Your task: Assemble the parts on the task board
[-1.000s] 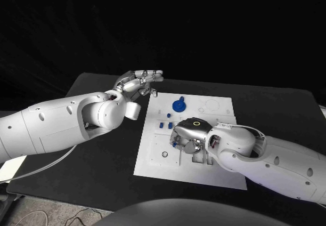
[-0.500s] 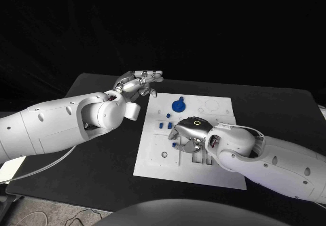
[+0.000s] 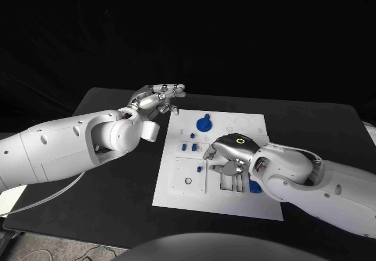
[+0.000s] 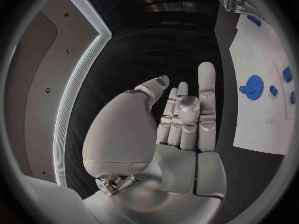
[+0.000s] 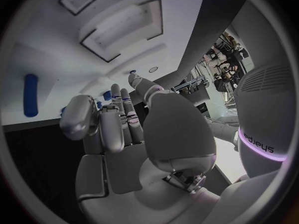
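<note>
Now the right hand hovers low over the middle of the white task board, fingers loosely apart and holding nothing; a blue gear sits on the board's far part, while the left hand hangs empty, fingers apart, beyond the board's far left corner

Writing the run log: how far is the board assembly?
Early. Round blue gear looks seated on the white task board; small blue pieces and one lie loose. Right hand hovers mid-board, grasp unclear. Left hand idles off-board, holding nothing.
</note>
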You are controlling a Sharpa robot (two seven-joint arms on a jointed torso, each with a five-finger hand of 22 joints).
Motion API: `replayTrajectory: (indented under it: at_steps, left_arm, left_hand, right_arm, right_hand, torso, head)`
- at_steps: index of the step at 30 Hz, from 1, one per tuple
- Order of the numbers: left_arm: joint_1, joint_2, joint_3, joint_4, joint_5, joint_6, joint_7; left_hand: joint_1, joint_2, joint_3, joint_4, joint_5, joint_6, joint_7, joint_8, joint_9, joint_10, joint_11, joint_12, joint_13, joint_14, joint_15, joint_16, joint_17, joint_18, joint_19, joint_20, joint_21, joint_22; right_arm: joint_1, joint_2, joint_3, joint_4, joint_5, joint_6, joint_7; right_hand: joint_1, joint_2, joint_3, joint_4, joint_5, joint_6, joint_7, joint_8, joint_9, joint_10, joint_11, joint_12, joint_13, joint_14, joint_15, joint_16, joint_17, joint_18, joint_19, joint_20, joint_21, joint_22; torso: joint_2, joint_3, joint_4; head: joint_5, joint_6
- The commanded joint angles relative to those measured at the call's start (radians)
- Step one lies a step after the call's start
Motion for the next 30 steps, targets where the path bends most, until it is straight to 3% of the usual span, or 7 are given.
replayTrajectory:
  at_steps: [1, 5, 7, 9, 11, 21, 30]
  left_arm:
    - [0.000, -0.002, 0.001, 0.002, 0.000, 0.019, 0.001]
    - [0.000, -0.004, 0.001, 0.003, 0.000, 0.019, 0.000]
    - [0.000, -0.004, 0.001, 0.003, 0.000, 0.019, 0.000]
    - [0.000, -0.003, 0.001, 0.002, 0.000, 0.020, 0.000]
    - [0.000, -0.002, 0.001, 0.002, -0.001, 0.021, 0.000]
    - [0.000, -0.001, 0.001, 0.000, -0.004, 0.024, -0.001]
    - [0.000, -0.001, 0.000, -0.001, -0.008, 0.025, 0.000]
  left_hand:
    - [0.004, 0.007, -0.005, -0.003, 0.001, -0.005, -0.001, -0.006, 0.000, -0.009, 0.000, 0.003, 0.001, -0.006, 0.003, -0.003, -0.001, 0.018, 0.003, 0.005, -0.007, -0.001]
    - [0.004, 0.007, -0.005, -0.003, 0.001, -0.005, -0.001, -0.006, 0.000, -0.009, 0.000, 0.003, 0.001, -0.006, 0.003, -0.003, -0.001, 0.018, 0.003, 0.005, -0.007, -0.001]
    - [0.004, 0.007, -0.005, -0.003, 0.001, -0.005, -0.001, -0.006, 0.000, -0.009, 0.000, 0.003, 0.001, -0.006, 0.003, -0.003, 0.000, 0.018, 0.003, 0.005, -0.007, -0.001]
    - [0.004, 0.007, -0.005, -0.003, 0.001, -0.005, -0.001, -0.005, 0.000, -0.010, 0.000, 0.004, 0.001, -0.006, 0.003, -0.003, 0.000, 0.018, 0.003, 0.005, -0.007, -0.001]
    - [0.004, 0.007, -0.005, -0.003, 0.001, -0.005, -0.001, -0.005, 0.000, -0.010, 0.000, 0.004, 0.001, -0.006, 0.003, -0.003, 0.000, 0.018, 0.003, 0.005, -0.007, -0.001]
    - [0.004, 0.007, -0.005, -0.003, 0.001, -0.005, -0.001, -0.005, 0.000, -0.010, 0.000, 0.004, 0.001, -0.006, 0.003, -0.003, 0.000, 0.018, 0.003, 0.005, -0.007, -0.001]
    - [0.004, 0.007, -0.005, -0.003, 0.001, -0.005, -0.001, -0.005, 0.000, -0.010, 0.000, 0.004, 0.001, -0.006, 0.003, -0.003, 0.000, 0.018, 0.003, 0.005, -0.007, -0.001]
  right_arm:
    - [0.021, -0.045, 0.008, 0.030, 0.054, -0.007, -0.029]
    - [0.063, -0.106, 0.014, 0.056, 0.058, 0.027, -0.075]
    - [0.082, -0.129, 0.016, 0.061, 0.049, 0.042, -0.095]
    - [0.100, -0.154, 0.017, 0.062, 0.034, 0.060, -0.117]
    - [0.107, -0.165, 0.017, 0.061, 0.025, 0.071, -0.127]
    - [0.113, -0.186, 0.017, 0.050, -0.010, 0.129, -0.131]
    - [0.099, -0.163, 0.014, 0.030, -0.013, 0.136, -0.102]
  right_hand:
    - [-0.016, -0.014, -0.019, 0.007, 0.003, 0.005, -0.002, 0.002, 0.000, 0.003, -0.001, 0.004, -0.003, 0.053, -0.005, 0.005, 0.001, -0.015, 0.009, -0.001, 0.004, 0.001]
    - [-0.027, -0.036, -0.102, 0.029, 0.004, -0.021, -0.011, -0.002, -0.006, -0.044, -0.002, -0.008, -0.012, 0.051, -0.006, 0.002, -0.008, -0.013, 0.007, -0.002, -0.007, -0.015]
    - [-0.012, -0.036, -0.170, 0.045, 0.006, -0.038, -0.022, -0.003, -0.008, -0.078, 0.006, -0.019, -0.012, 0.051, 0.000, 0.002, -0.011, -0.013, 0.007, 0.002, -0.010, -0.018]
    - [0.050, -0.018, -0.291, 0.093, 0.001, -0.062, -0.035, -0.001, -0.010, -0.107, 0.017, -0.025, -0.011, 0.050, 0.009, 0.003, -0.015, -0.013, 0.009, 0.013, -0.014, -0.022]
    - [0.077, -0.021, -0.320, 0.119, -0.003, -0.070, -0.038, -0.003, -0.011, -0.113, 0.018, -0.025, -0.011, 0.050, 0.012, 0.005, -0.016, -0.012, 0.009, 0.014, -0.016, -0.025]
    - [0.143, -0.037, -0.379, 0.199, -0.003, -0.077, -0.054, -0.002, -0.010, -0.110, 0.011, -0.025, -0.011, 0.051, 0.008, 0.012, -0.016, -0.010, 0.011, 0.012, -0.025, -0.036]
    - [0.204, 0.033, -0.320, 0.186, -0.037, -0.061, -0.045, -0.002, -0.010, -0.060, -0.011, -0.010, -0.010, 0.053, -0.014, 0.017, -0.017, -0.010, 0.016, -0.005, -0.025, -0.035]
  torso:
    - [0.000, 0.0001, -0.0033]
    - [-0.001, -0.0007, -0.0063]
    - [-0.001, -0.0011, -0.0080]
    - [-0.001, -0.0005, -0.0075]
    - [-0.001, -0.0001, -0.0078]
    - [-0.001, -0.0001, -0.0076]
    - [0.000, -0.0006, -0.0058]
  head:
    - [-0.013, 0.010]
    - [-0.027, 0.021]
    - [-0.035, 0.027]
    - [-0.042, 0.032]
    - [-0.043, 0.035]
    - [-0.044, 0.037]
    - [-0.044, 0.036]
